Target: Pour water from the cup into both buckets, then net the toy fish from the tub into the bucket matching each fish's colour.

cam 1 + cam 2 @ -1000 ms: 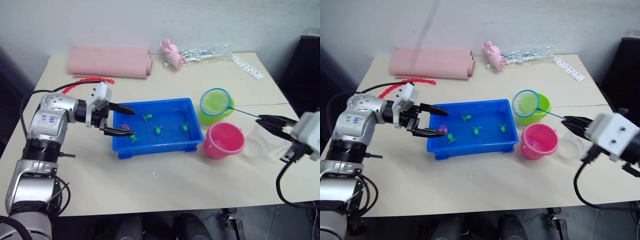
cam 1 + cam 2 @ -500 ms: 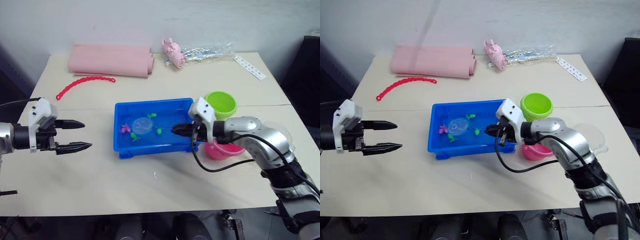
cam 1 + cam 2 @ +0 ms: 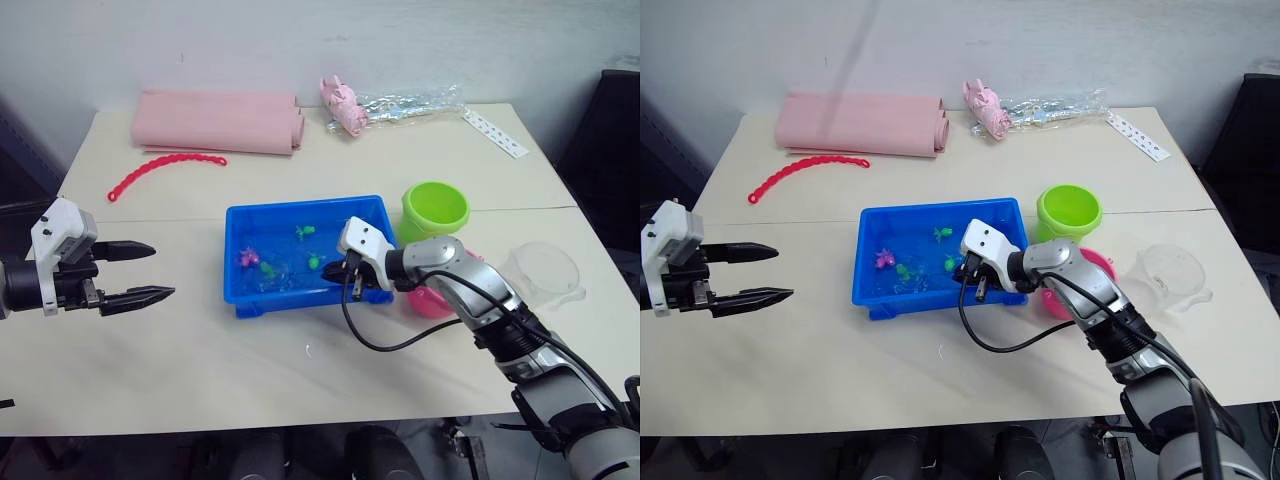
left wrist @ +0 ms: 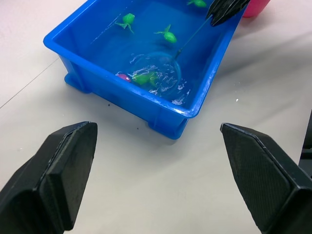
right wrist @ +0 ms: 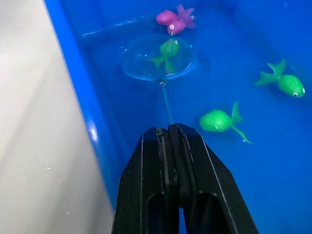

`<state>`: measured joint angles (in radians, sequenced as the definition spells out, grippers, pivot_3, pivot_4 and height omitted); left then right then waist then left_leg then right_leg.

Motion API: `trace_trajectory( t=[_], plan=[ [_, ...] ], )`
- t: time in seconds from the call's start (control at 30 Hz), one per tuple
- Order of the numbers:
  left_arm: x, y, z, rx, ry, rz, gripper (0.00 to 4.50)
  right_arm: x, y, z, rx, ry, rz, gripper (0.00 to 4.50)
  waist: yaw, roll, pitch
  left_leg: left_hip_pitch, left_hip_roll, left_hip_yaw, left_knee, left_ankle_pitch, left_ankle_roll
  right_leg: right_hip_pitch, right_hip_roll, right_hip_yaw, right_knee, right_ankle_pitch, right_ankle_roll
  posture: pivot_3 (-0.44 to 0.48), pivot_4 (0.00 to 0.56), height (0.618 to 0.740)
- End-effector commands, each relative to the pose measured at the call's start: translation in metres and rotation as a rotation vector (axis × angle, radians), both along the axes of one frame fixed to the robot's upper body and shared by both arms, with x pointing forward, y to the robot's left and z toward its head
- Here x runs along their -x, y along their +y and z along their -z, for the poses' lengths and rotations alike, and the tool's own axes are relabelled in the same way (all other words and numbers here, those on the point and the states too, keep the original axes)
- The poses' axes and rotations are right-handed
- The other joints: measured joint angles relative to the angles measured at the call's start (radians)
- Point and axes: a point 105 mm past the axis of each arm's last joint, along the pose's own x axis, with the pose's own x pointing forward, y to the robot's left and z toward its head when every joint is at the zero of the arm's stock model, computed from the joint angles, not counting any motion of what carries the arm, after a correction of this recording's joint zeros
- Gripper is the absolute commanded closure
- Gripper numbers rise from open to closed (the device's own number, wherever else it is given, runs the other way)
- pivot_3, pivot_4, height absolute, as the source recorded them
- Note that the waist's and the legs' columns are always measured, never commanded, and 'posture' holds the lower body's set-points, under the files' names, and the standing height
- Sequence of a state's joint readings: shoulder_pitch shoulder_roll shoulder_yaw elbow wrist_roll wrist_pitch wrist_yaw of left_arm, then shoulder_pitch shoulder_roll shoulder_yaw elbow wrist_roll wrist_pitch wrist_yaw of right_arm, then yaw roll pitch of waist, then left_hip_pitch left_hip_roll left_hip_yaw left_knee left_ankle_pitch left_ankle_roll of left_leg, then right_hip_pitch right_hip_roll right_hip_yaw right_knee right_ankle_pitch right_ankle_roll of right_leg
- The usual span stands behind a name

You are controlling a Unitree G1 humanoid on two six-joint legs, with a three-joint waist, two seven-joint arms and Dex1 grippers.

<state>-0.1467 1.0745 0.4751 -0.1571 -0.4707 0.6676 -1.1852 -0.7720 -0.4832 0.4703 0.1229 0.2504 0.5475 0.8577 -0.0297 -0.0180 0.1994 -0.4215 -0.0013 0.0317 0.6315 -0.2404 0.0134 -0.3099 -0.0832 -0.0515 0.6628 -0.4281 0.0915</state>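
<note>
Item: small round net (image 5: 158, 58) with blue hoop, clear mesh and thin dark wire handle, dipped in the shallow bright blue plastic tub (image 3: 240, 300), left of the lime green bucket (image 3: 436, 209).
Likely light, springy; right gripper (image 5: 168, 134) pinches the wire's end, a tiny green plastic fish (image 5: 167, 51) over the mesh. Left gripper (image 3: 135, 272), jaws wide, empty, hovers left of the tub.

Right gripper (image 3: 346, 277) has advanced along the tub (image 3: 240, 297), carrying the net (image 5: 158, 57) from the lime green bucket into the tub, its hoop now around a green fish (image 5: 166, 51) beside the pink fish (image 5: 174, 20). Left gripper (image 3: 140, 271) has withdrawn from the tub rim, fingers apart.
</note>
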Motion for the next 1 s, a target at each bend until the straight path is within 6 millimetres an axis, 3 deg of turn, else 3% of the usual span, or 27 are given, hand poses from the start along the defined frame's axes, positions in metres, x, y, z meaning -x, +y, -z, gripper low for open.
trace_trajectory(
  t=[0.03,0.27,0.5,1.0],
  plan=[
    [0.000,-0.005,-0.018,-0.021,-0.066,0.015,0.07,-0.012,0.009,-0.015,-0.046,-0.061,0.015,4.50,-0.002,0.000,0.000,0.000,0.000,0.000,0.000,0.000,0.000,0.000,0.000,0.000,0.000,0.000,0.000,0.000,0.150,0.740],
    [-0.006,-0.010,-0.020,-0.012,-0.079,0.031,0.07,-0.023,0.015,-0.024,-0.096,-0.085,0.046,4.50,-0.002,0.000,0.000,0.000,0.000,0.000,-0.001,0.000,-0.001,-0.001,0.001,0.000,0.000,0.000,0.000,0.000,0.150,0.740],
    [-0.013,-0.016,-0.018,0.007,-0.085,0.049,0.07,-0.016,0.007,-0.033,-0.094,-0.102,0.029,4.50,-0.001,0.000,0.000,0.000,0.000,0.001,-0.001,0.000,-0.001,-0.002,0.001,0.001,0.000,0.000,0.000,0.000,0.150,0.740],
    [-0.020,-0.021,-0.028,0.008,-0.115,0.089,0.07,-0.016,-0.008,-0.016,0.001,-0.126,0.033,4.50,-0.001,0.000,0.000,0.000,0.001,0.003,-0.002,0.000,-0.001,-0.003,0.001,0.002,0.001,0.000,0.000,0.000,0.150,0.740]
  ],
)
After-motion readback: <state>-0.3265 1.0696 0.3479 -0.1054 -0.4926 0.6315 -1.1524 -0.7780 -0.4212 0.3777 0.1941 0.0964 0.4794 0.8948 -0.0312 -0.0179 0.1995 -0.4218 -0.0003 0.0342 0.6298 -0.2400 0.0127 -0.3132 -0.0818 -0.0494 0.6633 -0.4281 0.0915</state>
